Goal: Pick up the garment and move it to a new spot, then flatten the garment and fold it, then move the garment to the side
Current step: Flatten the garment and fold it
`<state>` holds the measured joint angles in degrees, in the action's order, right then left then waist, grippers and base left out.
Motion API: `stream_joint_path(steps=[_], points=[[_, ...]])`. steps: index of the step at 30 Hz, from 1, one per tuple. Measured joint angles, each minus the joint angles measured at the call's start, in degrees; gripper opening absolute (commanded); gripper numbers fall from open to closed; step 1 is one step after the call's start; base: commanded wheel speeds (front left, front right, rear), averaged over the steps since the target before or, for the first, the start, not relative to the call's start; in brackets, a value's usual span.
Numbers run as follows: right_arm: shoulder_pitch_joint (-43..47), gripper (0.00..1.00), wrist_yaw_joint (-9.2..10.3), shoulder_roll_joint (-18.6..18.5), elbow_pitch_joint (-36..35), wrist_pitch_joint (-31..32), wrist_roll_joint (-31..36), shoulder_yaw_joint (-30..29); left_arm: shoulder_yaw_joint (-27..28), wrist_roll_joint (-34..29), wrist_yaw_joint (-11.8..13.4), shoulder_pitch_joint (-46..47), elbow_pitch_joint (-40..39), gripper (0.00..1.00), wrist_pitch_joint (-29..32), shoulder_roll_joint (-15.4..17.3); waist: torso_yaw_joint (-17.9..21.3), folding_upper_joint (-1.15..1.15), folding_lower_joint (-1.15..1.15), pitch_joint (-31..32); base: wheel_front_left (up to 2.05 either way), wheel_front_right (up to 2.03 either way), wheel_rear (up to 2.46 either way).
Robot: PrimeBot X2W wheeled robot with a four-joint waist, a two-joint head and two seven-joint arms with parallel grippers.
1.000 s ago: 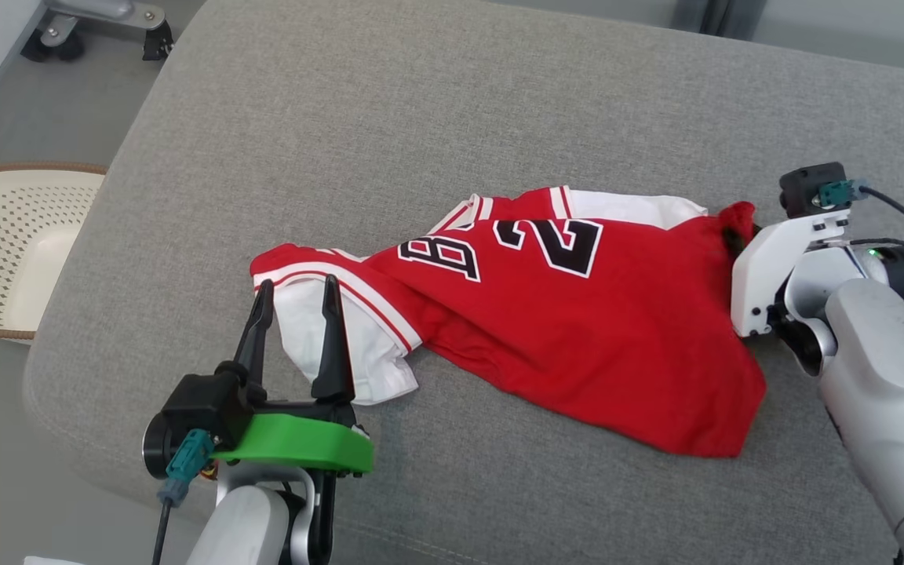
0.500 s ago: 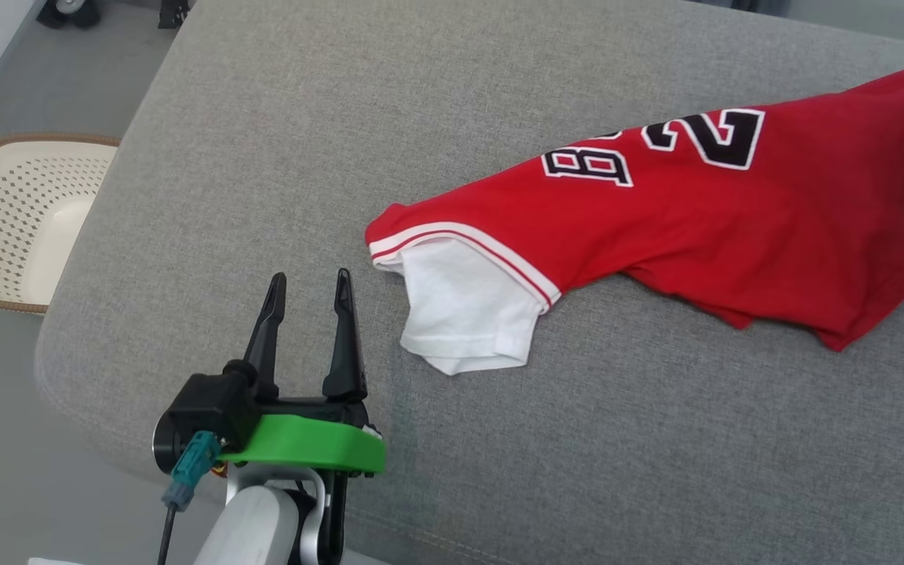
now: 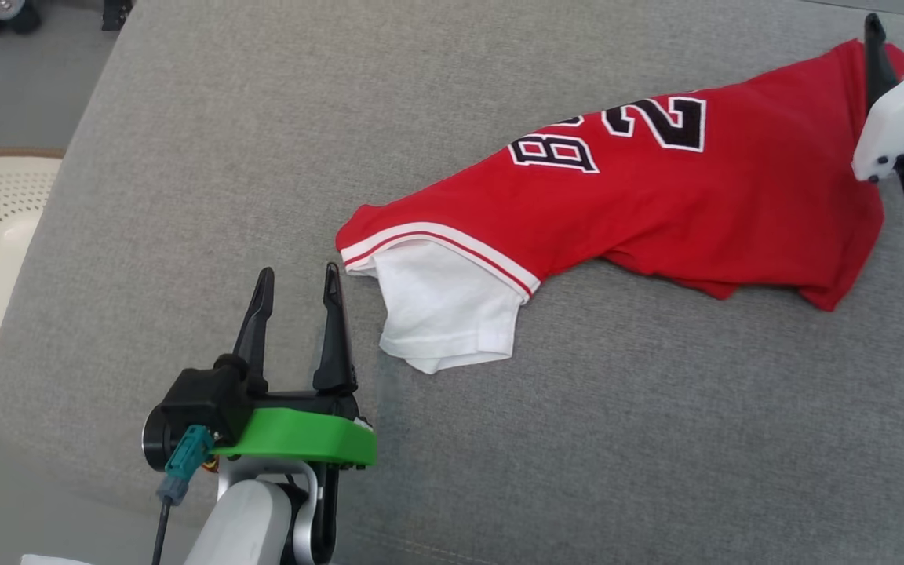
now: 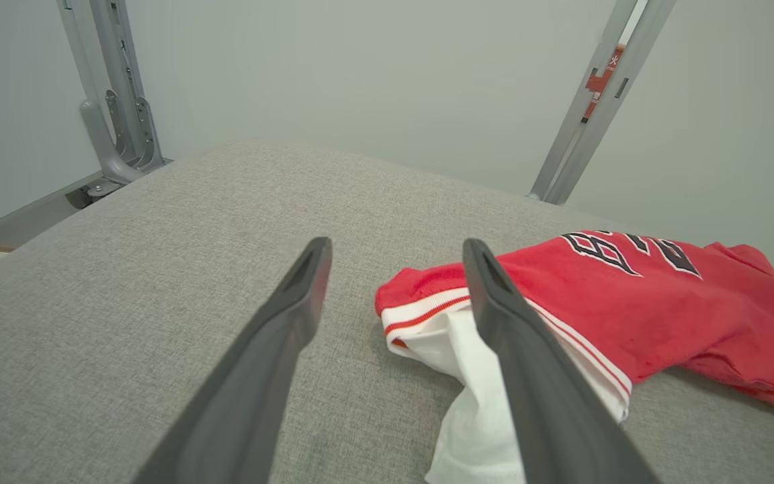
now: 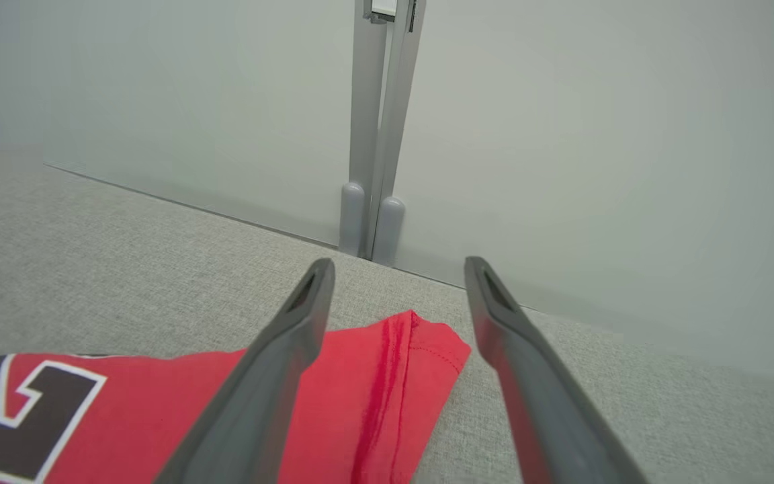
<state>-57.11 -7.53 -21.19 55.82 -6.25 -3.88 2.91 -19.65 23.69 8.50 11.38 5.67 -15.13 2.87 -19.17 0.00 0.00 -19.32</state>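
Released since the earlier frame: the right gripper (image 5: 398, 265) now holds its jaws open over the red corner of the garment (image 3: 656, 204), which lies rumpled on the grey cushion (image 3: 264, 157). The left gripper (image 3: 299, 271), jaws open, sits beside the white sleeve (image 3: 444, 314). Relocation appears done; flattening next requires grips at both ends.

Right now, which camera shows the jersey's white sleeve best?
The head view: the white sleeve lies unobstructed on the cushion. The left wrist view shows the sleeve close, but one of the left jaws hides part of it. The right wrist view takes in the jersey's red corner instead.
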Motion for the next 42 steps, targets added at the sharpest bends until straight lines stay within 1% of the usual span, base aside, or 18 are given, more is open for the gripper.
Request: stream_joint_path(steps=[6,9,12,15,17,19,21,23,26,29,33,39,40,41,42], points=[[10.6,1.00,-0.01,2.4,-8.2,-2.9,-6.6,3.3,0.9,-1.3,-0.5,-0.4,0.9,1.00,0.0,0.0,3.9,0.00,0.00,2.0,0.00,0.00,0.00],[18.3,1.00,0.00,3.4,-14.3,-2.9,-10.1,3.6,1.3,-1.9,-0.5,-0.8,1.1,1.00,0.0,0.0,5.8,0.00,0.00,3.1,0.00,0.00,0.00],[26.4,1.00,0.00,4.9,-21.0,-2.3,-12.6,2.5,1.4,-2.3,-0.8,-1.2,1.3,1.00,0.0,0.0,7.6,0.00,0.00,4.0,0.00,0.00,0.00],[33.8,1.00,0.01,6.8,-27.4,-0.9,-13.4,0.7,1.7,-2.5,-1.0,-1.4,1.4,1.00,0.0,0.0,9.0,0.00,0.00,4.7,0.00,0.00,0.00],[38.0,1.00,0.01,8.9,-31.4,1.2,-13.7,0.0,1.7,-2.6,-1.2,-1.4,1.4,1.00,0.0,0.0,9.7,0.00,0.00,5.0,0.00,0.00,0.00],[40.4,1.00,0.01,10.5,-34.1,2.5,-13.5,-0.5,1.7,-2.7,-1.3,-1.4,1.5,1.00,0.0,0.0,10.1,0.00,0.00,5.1,0.00,0.00,0.00],[41.4,1.00,0.01,11.1,-35.8,3.6,-12.0,-1.7,1.7,-2.7,-1.4,-1.4,1.7,1.00,0.0,0.0,10.1,0.00,0.00,5.0,0.00,0.00,0.00],[41.4,1.00,0.04,12.1,-36.4,4.2,-11.1,-2.7,1.6,-2.7,-1.5,-1.3,1.8,1.00,0.0,0.0,9.8,0.00,0.00,4.8,0.00,0.00,0.00],[41.1,1.00,0.04,12.9,-36.0,5.3,-8.0,-2.8,1.5,-2.7,-1.5,-1.3,2.1,1.00,0.0,0.0,9.2,0.00,0.00,4.6,0.00,0.00,0.00],[40.0,1.00,0.04,12.7,-34.9,5.7,-3.6,-1.9,1.6,-2.7,-1.7,-1.2,2.2,1.00,0.0,0.0,8.3,0.00,0.00,4.4,0.00,0.00,0.00],[38.7,1.00,0.04,12.5,-32.2,5.7,1.3,-0.8,1.8,-2.7,-1.7,-1.1,2.2,1.00,0.0,0.0,7.2,0.00,0.00,4.2,0.00,0.00,0.00],[35.9,1.00,0.03,12.9,-25.8,6.2,4.3,-1.8,1.9,-2.7,-1.7,-1.1,2.2,1.00,0.0,0.0,6.5,0.00,0.00,3.9,0.00,0.00,0.00],[35.3,0.96,0.03,12.9,-24.8,6.1,4.5,-2.1,1.9,-2.7,-1.7,-1.1,2.2,1.00,0.0,0.0,6.5,0.00,0.00,4.0,0.00,0.00,0.00],[34.8,0.43,0.03,13.0,-23.9,5.8,4.6,-2.3,1.9,-2.7,-1.7,-1.1,2.2,1.00,0.0,0.0,6.5,0.00,0.00,4.0,0.00,0.00,0.00],[34.4,0.30,0.03,13.0,-23.3,5.6,4.8,-2.5,1.9,-2.7,-1.7,-1.1,2.2,1.00,0.0,0.0,6.6,0.00,0.00,4.0,0.00,0.00,0.00]])
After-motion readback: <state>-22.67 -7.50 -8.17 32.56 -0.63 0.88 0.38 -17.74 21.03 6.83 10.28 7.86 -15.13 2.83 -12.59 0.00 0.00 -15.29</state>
